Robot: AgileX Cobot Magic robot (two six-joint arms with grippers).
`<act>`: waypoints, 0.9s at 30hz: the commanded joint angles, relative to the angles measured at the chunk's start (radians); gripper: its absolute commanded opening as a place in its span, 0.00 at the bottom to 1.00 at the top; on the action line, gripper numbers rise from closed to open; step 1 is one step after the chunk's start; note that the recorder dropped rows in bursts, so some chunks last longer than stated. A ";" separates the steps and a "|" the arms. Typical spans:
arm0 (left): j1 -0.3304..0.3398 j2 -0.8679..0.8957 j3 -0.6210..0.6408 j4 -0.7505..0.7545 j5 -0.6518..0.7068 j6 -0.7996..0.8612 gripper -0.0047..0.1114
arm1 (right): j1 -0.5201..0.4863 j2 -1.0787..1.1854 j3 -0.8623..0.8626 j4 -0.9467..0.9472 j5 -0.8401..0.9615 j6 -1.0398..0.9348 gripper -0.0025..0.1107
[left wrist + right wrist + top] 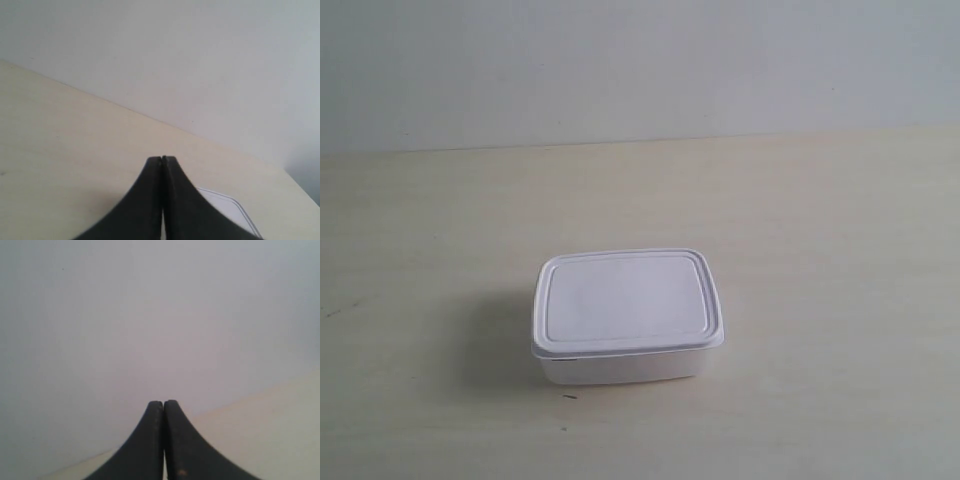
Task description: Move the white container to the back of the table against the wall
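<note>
The white container [626,316], lid on, sits on the pale beige table [820,220] near the front middle, well apart from the grey-white wall [640,70] behind. No arm shows in the exterior view. In the left wrist view my left gripper [162,159] is shut with nothing between its black fingers, and a corner of the white container [231,211] peeks out beside them. My right gripper [163,403] is also shut and empty, facing the wall [150,315] with a strip of table [270,430] below; the container is out of that view.
A few tiny dark specks [569,397] mark the tabletop just in front of the container. The table meets the wall along a straight line [640,142] across the back.
</note>
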 commanded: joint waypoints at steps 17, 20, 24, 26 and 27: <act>0.042 0.989 -0.770 0.130 0.614 -0.046 0.04 | -0.006 0.829 -0.916 -0.002 0.912 -0.087 0.02; 0.042 1.096 -0.879 0.168 0.681 -0.002 0.04 | -0.006 0.947 -1.012 0.113 0.927 -0.108 0.02; 0.042 1.131 -0.921 0.170 0.732 0.034 0.04 | -0.006 1.018 -1.049 0.277 0.940 -0.319 0.02; 0.042 1.125 -0.919 0.172 0.754 0.033 0.04 | -0.006 1.040 -1.051 0.369 0.954 -0.418 0.02; 0.042 1.121 -0.914 0.172 0.759 0.031 0.04 | -0.006 1.052 -1.051 0.411 0.966 -0.458 0.02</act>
